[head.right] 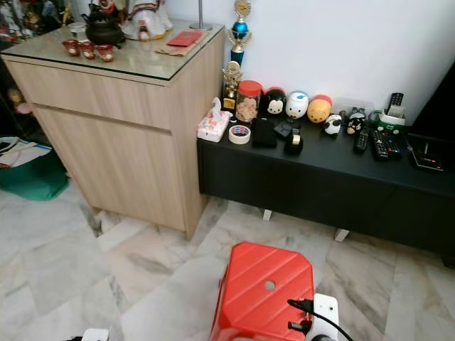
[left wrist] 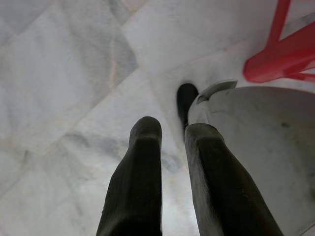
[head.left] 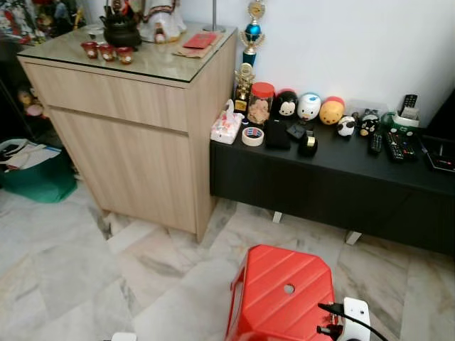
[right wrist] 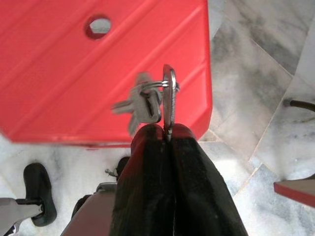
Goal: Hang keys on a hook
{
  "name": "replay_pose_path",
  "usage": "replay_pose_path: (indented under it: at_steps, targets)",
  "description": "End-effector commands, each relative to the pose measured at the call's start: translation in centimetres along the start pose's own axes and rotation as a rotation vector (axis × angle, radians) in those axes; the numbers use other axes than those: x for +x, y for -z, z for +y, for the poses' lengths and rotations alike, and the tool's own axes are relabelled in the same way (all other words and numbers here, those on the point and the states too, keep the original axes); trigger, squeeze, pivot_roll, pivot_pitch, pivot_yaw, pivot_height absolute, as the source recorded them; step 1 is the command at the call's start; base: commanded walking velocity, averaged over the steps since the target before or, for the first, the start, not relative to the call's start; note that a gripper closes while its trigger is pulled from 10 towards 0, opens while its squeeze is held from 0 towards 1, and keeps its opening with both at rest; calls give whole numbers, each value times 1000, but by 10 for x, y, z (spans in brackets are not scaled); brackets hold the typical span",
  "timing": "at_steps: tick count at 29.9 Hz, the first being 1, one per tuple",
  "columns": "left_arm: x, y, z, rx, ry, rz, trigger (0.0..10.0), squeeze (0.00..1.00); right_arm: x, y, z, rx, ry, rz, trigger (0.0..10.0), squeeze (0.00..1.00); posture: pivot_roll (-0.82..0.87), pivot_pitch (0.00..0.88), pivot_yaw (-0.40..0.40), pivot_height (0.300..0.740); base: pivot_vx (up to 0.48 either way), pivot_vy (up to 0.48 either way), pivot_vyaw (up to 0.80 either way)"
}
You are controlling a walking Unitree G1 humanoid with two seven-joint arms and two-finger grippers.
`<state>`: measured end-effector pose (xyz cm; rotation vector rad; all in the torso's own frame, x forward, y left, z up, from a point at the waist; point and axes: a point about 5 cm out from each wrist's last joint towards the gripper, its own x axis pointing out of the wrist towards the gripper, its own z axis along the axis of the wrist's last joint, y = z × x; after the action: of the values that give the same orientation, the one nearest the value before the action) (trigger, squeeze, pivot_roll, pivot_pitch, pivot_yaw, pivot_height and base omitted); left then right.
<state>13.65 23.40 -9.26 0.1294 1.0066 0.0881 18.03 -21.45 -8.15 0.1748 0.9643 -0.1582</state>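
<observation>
The keys (right wrist: 142,104) hang from a thin metal ring (right wrist: 169,98) that the right pincer (right wrist: 168,132) pinches edge-on between its two black, rubbery fingers, at the centre of the right wrist view, above the red stool (right wrist: 88,73). The keys are blurred, so they are probably swinging. The left pincer (left wrist: 170,132) hangs idle over the marble floor (left wrist: 64,73), its fingers slightly spread with nothing between them.

No hook can be made out in any view, so the hanging step is likely some way off. The grip is only on a narrow steel rim, smooth and hard; a jolt while walking could let the ring twist or slip, and the swinging keys would add to that pull. A loose bunch could also snag on the way.

In the lower middle of the head view the stool is ribbed, glossy plastic with a round hole. Beyond it a pale wood-grain cabinet (head.left: 135,135) with a glass top fills the upper left, and a low matt-black counter (head.left: 320,174) carrying round toy figures (head.left: 309,106) and remotes (head.left: 398,145) crosses the right.
</observation>
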Motion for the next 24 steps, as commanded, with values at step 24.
replay_pose_path:
  at_steps: [24]
  targets:
    - [-1,3,3,24,6,15,10000,0,-1,3,-2,29,33,-17,10000,0,83,0,-54,730,-309,0,0]
